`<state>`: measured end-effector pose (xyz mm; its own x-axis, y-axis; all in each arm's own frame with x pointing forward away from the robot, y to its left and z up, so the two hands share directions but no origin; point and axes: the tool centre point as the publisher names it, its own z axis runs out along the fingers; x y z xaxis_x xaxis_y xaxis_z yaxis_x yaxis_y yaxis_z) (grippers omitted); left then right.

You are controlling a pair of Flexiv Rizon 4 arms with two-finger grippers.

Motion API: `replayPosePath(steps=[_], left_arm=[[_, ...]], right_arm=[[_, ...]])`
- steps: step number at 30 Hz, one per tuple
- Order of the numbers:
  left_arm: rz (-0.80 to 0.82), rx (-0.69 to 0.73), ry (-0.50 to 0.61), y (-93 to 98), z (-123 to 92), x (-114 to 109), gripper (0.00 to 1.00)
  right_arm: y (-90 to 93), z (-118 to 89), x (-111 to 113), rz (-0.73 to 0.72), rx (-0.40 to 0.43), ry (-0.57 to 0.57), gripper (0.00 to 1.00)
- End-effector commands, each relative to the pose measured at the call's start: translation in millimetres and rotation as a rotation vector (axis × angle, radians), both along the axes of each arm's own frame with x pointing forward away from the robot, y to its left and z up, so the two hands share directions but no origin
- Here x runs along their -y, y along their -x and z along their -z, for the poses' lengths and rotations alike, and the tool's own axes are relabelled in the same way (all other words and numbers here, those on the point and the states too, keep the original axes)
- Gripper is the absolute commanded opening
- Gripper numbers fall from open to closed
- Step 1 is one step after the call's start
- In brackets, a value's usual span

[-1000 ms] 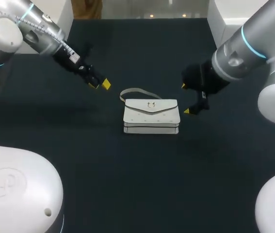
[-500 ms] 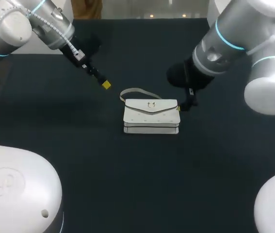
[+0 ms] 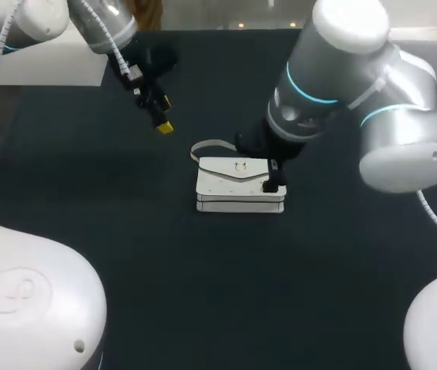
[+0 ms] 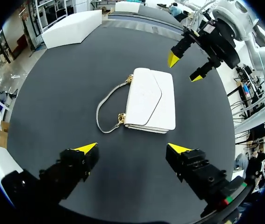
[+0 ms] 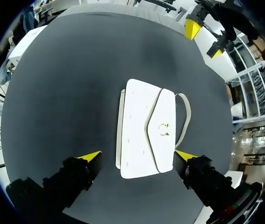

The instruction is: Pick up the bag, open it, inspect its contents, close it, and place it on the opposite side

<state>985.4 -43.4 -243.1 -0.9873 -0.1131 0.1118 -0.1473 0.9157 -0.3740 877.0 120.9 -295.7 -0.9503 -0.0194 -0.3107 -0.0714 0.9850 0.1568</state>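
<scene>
1. Dark matting covers the table [image 3: 87, 231]. The white bag [image 3: 240, 185] lies flat near its middle, with the flap shut and the clasp [image 5: 162, 129] facing up.
2. The right gripper [image 5: 138, 155] hangs over the end of the bag opposite the strap [image 4: 96, 109]. Its fingers are spread wide, 1 yellow tip on each side of the bag's short width. I cannot tell whether either tip touches the bag.
3. The left gripper [image 4: 132, 148] is also spread open and holds nothing. It sits well apart from the bag, out beyond the strap end.
4. I judge the step in hand to be the pick-up. I would bring the right gripper down square so both fingers meet the bag's edges evenly. The grip should stay clear of the flap's point so the flap can be lifted afterwards. I would close gently, since the bag's sides look soft and may buckle.
5. The strap lies in a loose loop on the matting just beside the bag. It is the 1 thing I see that could catch a finger when the left gripper comes in.
</scene>
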Motion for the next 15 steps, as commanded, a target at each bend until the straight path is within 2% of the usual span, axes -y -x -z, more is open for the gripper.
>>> replayPosePath(steps=[1,6,15], left_arm=[[0.038,-0.015,-0.043,-5.3,0.7,6.3,1.00],[0.080,-0.011,-0.056,-2.9,4.1,8.2,1.00],[0.109,0.043,-0.078,4.8,3.5,17.5,1.00]], right_arm=[[5.7,17.1,4.5,0.025,0.244,-0.037,1.00],[3.6,26.8,10.1,0.005,0.308,-0.049,1.00],[1.4,43.8,23.3,0.018,0.366,-0.035,1.00]])
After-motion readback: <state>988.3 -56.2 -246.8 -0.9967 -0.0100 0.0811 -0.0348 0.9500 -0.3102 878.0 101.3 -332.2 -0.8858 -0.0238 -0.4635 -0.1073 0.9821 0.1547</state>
